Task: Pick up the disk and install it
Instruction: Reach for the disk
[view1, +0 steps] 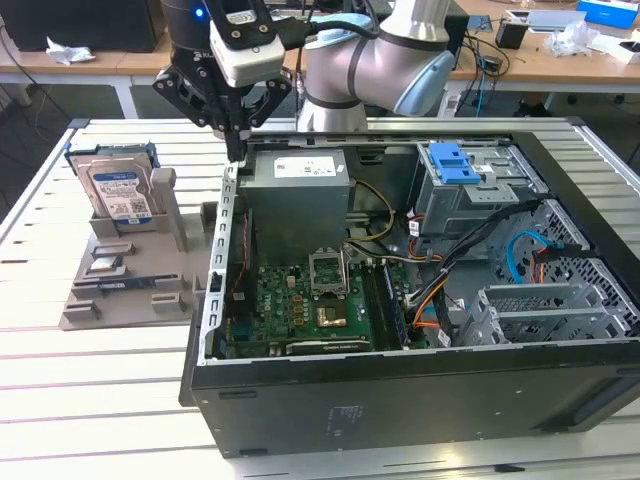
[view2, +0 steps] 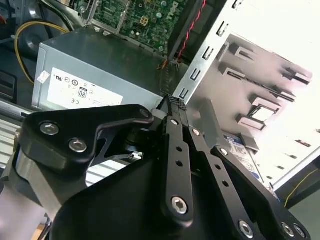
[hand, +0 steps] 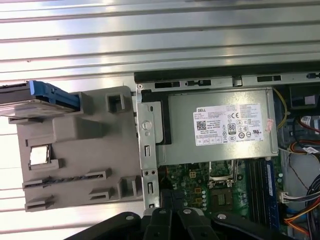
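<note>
Exterior view: gripper (view1: 237, 140) pinched shut, empty, over case wall (view1: 222, 210) beside power supply (view1: 298, 180). Disk (view1: 118, 190) upright in grey holder (view1: 170, 205), exterior view's left, apart from claw.
Second wrist view: fingers (view2: 172, 140) together. Risk, as judgement: shut tips clip wall or topple disk.
First wrist view: one disk, one holder, one power supply.

A printed white sticker (hand: 228, 124) sits on the power-supply box (hand: 182, 130), a white-and-blue label (view1: 122, 200) on the disk (view1: 108, 165).

Exterior view: high, angled down over computer case (view1: 400, 400). Both wrist views close, share power supply (hand: 220, 125) (view2: 95, 70).
</note>
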